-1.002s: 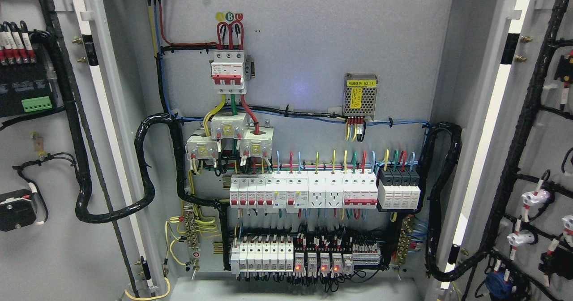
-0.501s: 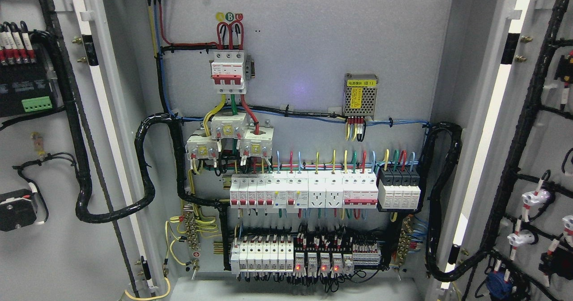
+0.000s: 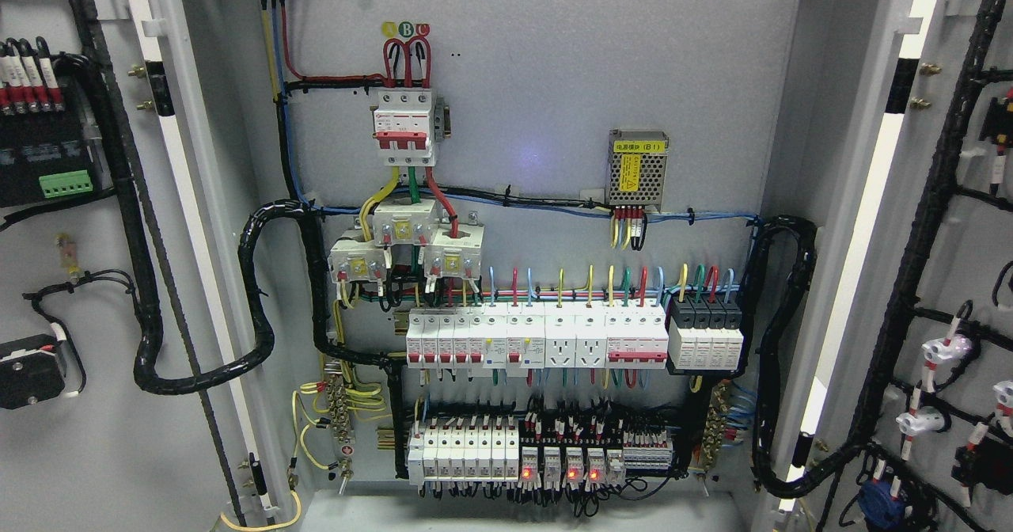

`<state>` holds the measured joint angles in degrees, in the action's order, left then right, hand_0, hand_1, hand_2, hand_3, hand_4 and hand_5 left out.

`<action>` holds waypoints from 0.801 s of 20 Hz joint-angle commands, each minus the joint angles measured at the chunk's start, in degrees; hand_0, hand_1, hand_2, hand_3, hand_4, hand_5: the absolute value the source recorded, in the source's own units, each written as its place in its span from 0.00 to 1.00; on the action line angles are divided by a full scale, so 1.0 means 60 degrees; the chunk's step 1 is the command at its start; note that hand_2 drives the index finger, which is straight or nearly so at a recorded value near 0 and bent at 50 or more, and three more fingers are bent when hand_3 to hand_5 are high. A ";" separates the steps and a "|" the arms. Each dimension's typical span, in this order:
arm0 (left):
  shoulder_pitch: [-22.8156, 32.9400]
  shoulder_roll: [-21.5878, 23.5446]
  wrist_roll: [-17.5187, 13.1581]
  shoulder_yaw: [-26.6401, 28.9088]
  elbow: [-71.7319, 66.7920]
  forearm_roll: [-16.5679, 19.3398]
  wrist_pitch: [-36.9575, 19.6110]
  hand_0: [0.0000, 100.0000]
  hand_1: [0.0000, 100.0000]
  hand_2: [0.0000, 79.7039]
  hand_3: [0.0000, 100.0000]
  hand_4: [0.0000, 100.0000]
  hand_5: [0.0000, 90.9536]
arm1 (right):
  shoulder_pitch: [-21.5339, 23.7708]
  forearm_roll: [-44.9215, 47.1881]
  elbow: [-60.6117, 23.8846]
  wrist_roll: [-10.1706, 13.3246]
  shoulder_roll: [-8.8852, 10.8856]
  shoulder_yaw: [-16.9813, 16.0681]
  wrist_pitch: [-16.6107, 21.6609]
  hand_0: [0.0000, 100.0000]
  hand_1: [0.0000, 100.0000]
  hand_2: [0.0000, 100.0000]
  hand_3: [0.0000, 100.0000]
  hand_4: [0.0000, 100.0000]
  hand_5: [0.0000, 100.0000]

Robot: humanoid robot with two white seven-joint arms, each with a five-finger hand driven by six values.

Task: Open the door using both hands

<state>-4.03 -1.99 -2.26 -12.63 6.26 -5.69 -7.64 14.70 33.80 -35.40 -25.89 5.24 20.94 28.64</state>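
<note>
Both doors of the grey electrical cabinet stand swung wide open. The left door shows its inner face at the picture's left, with black cable bundles and a green terminal block on it. The right door shows its inner face at the right, carrying black looms and white lamp sockets. Between them the cabinet's back panel is fully exposed. Neither of my hands nor any arm shows in the head view.
On the back panel sit a red-and-white main breaker, a row of white breakers, a lower row of relays with red lights and a small mesh power supply. Thick black cable looms hang at both sides.
</note>
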 commanded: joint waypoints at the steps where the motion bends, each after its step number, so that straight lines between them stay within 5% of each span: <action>1: 0.0011 -0.0620 -0.0268 0.0522 -0.1281 -0.0076 0.1740 0.00 0.00 0.00 0.00 0.00 0.00 | -0.0355 -0.0095 0.5754 0.1658 -0.1196 0.0216 -0.0770 0.00 0.00 0.00 0.00 0.00 0.00; 2: 0.0113 -0.0591 -0.0269 0.0697 -0.1119 -0.0192 0.1742 0.00 0.00 0.00 0.00 0.00 0.00 | -0.0384 -0.0095 0.5769 0.1983 -0.1196 0.0216 -0.1078 0.00 0.00 0.00 0.00 0.00 0.00; 8: 0.0231 -0.0532 -0.0239 0.0992 -0.1059 -0.0355 0.1786 0.00 0.00 0.00 0.00 0.00 0.00 | -0.0721 -0.0095 0.5842 0.2542 -0.1284 0.0157 -0.2822 0.00 0.00 0.00 0.00 0.00 0.00; 16: 0.0290 -0.0371 0.0054 0.0684 -0.1044 -0.0047 0.0705 0.00 0.00 0.00 0.00 0.00 0.00 | -0.0765 -0.0110 0.5769 0.2718 -0.1430 -0.0268 -0.2927 0.00 0.00 0.00 0.00 0.00 0.00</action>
